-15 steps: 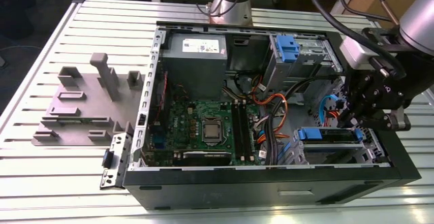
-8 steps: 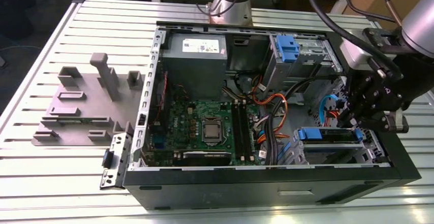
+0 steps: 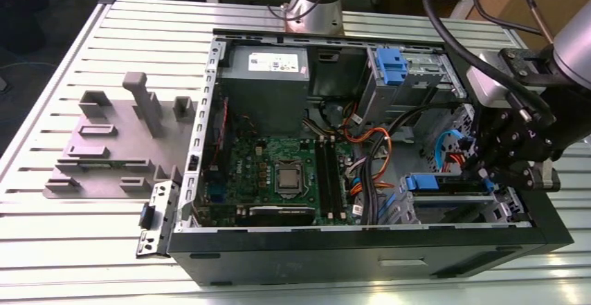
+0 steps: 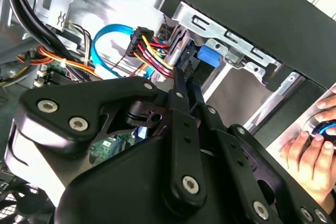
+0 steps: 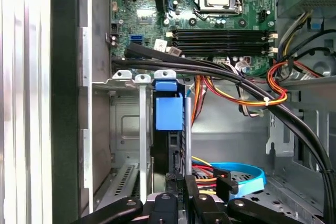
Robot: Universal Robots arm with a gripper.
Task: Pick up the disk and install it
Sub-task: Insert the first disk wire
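Observation:
The disk (image 3: 428, 182) stands on edge in the lower drive bay at the case's front corner, on the exterior view's right. Its blue carrier frame (image 5: 169, 109) shows between the bay's metal rails, with the disk's dark edge (image 5: 168, 148) running back toward me. My gripper (image 3: 480, 173) hangs just beside the bay, over the inside of the case. Its two thin black fingers (image 4: 179, 90) lie close together, shut, and point at the blue frame (image 4: 210, 55). In the first wrist view my gripper (image 5: 181, 182) lines up with the disk's near edge; I cannot tell whether it touches.
The open computer case (image 3: 369, 239) lies on a slatted metal table. Inside are the motherboard (image 3: 277, 173), a grey power supply (image 3: 268, 66), an upper bay with a blue latch (image 3: 392, 66) and loose cables (image 5: 236, 90). A grey fixture (image 3: 111, 139) sits to the left. A person's hand (image 4: 310, 145) is outside the case.

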